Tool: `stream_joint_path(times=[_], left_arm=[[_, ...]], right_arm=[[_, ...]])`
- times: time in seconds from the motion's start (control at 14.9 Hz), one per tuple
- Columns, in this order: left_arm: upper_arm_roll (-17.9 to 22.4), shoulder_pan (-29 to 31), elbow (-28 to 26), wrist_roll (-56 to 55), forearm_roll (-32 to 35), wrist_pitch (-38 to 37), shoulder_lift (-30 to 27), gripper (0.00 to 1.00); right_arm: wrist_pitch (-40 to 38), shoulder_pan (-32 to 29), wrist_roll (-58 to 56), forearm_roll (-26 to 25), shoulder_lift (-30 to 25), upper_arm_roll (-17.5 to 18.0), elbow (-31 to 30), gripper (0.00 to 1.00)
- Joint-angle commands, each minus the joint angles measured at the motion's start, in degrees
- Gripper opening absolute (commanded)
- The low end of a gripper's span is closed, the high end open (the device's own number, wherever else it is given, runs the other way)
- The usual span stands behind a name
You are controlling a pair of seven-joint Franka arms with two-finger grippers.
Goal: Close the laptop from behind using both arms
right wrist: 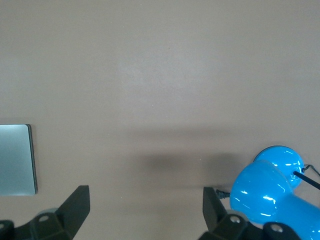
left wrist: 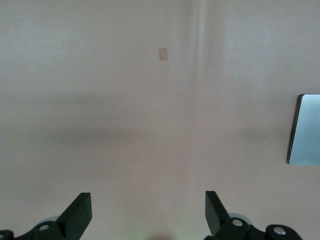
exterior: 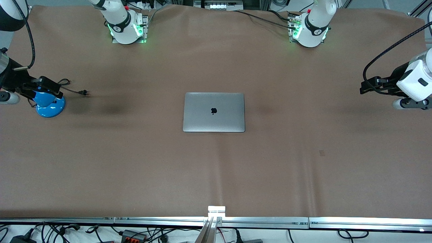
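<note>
The laptop [exterior: 214, 112] is seen shut flat at mid-table (lid logo up). The left gripper [left wrist: 148, 212] and right gripper [right wrist: 146, 207], jaws spread and empty, are held well apart from it; no further press is judged needed.

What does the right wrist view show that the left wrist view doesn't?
Only the right wrist view shows the blue lamp with its black cord, beside the right gripper. Only the left wrist view shows a small pale patch on the table cover, ahead of the left gripper. Both show open fingers over bare cover and one edge of the closed laptop, untouched.
</note>
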Motion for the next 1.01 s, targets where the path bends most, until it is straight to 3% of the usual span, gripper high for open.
stream_joint_path(times=[0.0,0.94], left_arm=[[-0.19,0.17,1.32,-0.38,-0.57,-1.35,0.32,1.0],[-0.19,0.08,1.49,-0.38,-0.57,-1.61,0.5,1.0]], right_arm=[[1.0,-0.75,0.15,-1.11,-1.45,1.13,-1.62,1.0],[-2.25,-0.75,-0.91,-1.55,-1.89,1.21,-0.65,1.0]])
